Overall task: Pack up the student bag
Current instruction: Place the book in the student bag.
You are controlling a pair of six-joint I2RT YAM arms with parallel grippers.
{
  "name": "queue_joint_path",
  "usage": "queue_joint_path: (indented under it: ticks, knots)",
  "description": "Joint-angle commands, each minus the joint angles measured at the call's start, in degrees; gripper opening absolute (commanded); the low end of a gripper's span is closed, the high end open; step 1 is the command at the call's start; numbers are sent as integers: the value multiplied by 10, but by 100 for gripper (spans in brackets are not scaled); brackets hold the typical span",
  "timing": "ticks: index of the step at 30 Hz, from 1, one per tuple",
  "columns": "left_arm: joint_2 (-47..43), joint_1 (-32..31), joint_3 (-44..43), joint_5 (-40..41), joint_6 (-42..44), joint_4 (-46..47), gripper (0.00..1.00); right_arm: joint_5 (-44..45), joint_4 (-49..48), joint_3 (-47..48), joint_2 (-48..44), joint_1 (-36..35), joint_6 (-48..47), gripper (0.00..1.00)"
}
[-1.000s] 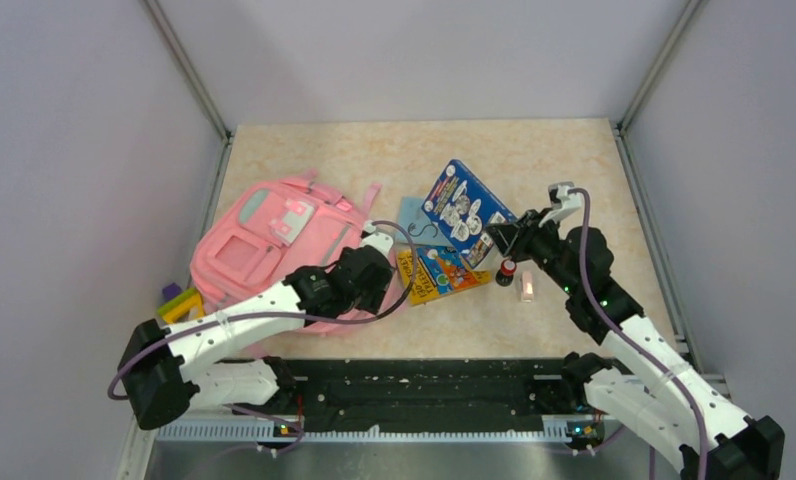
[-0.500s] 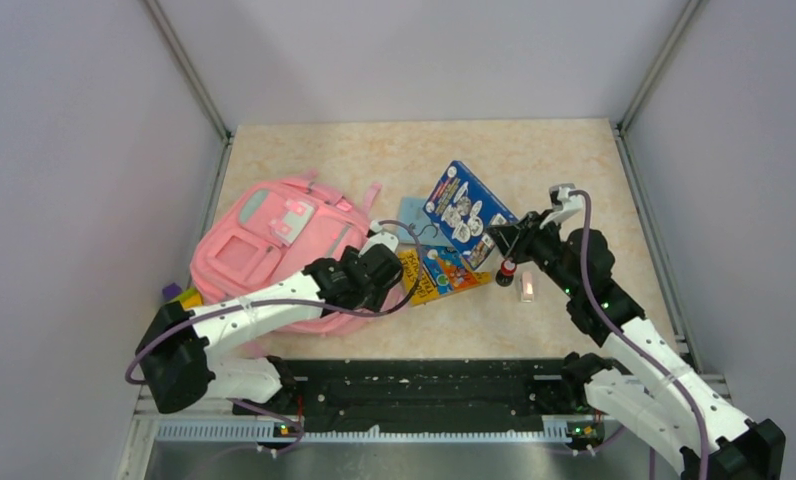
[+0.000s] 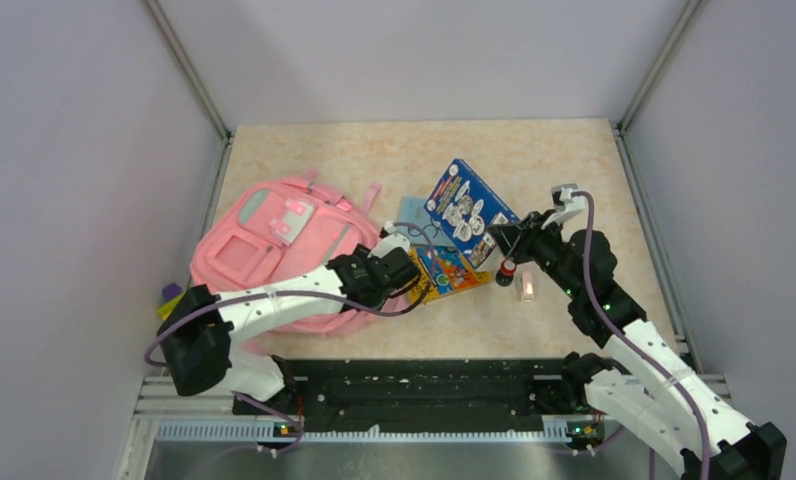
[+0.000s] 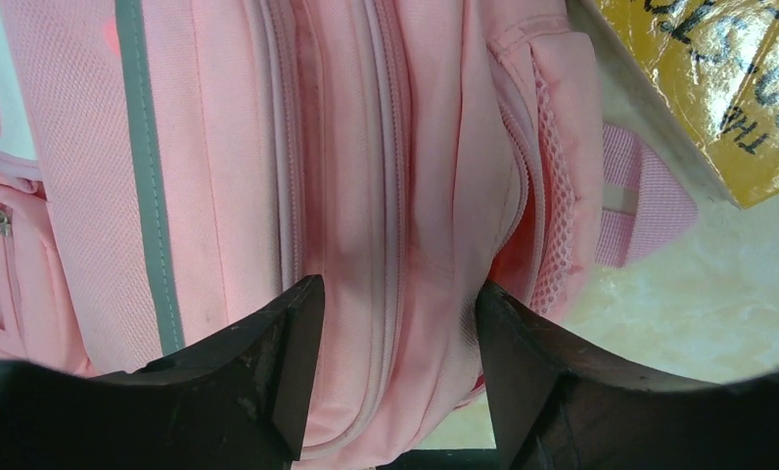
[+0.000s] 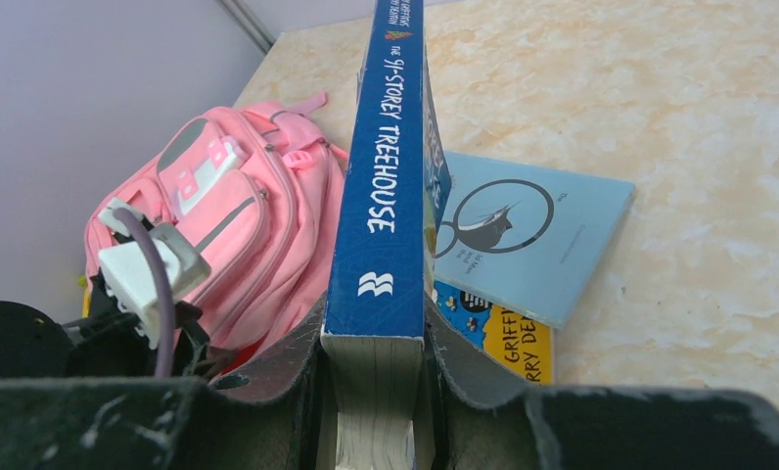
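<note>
The pink student bag [image 3: 279,250] lies flat at the left of the table, front pockets up. My left gripper [image 3: 402,272] is at the bag's right edge. In the left wrist view it [image 4: 395,343] is open, its jaws straddling the bag's zippered side fabric [image 4: 366,196]. My right gripper [image 3: 504,240] is shut on a blue book [image 3: 464,208] and holds it tilted up on edge. In the right wrist view the gripper [image 5: 376,362] clamps the book's spine end [image 5: 384,176]; the spine reads "91-Storey Treehouse".
A yellow and blue book [image 3: 442,272] and a light blue book [image 3: 412,213] lie between bag and right gripper. A small red-capped thing [image 3: 507,270] and a pale eraser-like block [image 3: 527,288] lie beside them. Green, yellow and purple items [image 3: 170,298] sit left of the bag.
My left arm has shifted right, but its gripper has stayed almost in place at the bag's right edge. My right gripper still holds the blue book in almost the same place.
</note>
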State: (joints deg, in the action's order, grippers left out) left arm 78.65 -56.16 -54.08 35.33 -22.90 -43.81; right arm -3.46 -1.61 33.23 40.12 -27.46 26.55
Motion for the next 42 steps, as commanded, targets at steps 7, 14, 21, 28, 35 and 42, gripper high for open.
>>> queue_joint_path:
  ticks: [7, 14, 21, 28, 35, 42]
  knots:
    - [99, -38, -73, 138, -34, -59, 52, -7, -72, 7, -19, 2, 10, 0]
    - [70, -39, -121, 196, -29, -107, 6, -19, -71, 8, -20, 2, 23, 0]
    - [-46, -36, -184, 208, 48, -102, 0, -70, -83, 0, -16, 2, 94, 0]
    - [-140, -23, -207, 218, 135, -66, 0, -145, -213, -69, 16, -12, 267, 0]
    - [-247, -21, -111, 218, 267, 107, 0, -109, -283, -64, 86, -103, 300, 0]
    - [-359, -16, 30, 204, 352, 334, 0, -101, -325, 5, 210, -188, 296, 0]
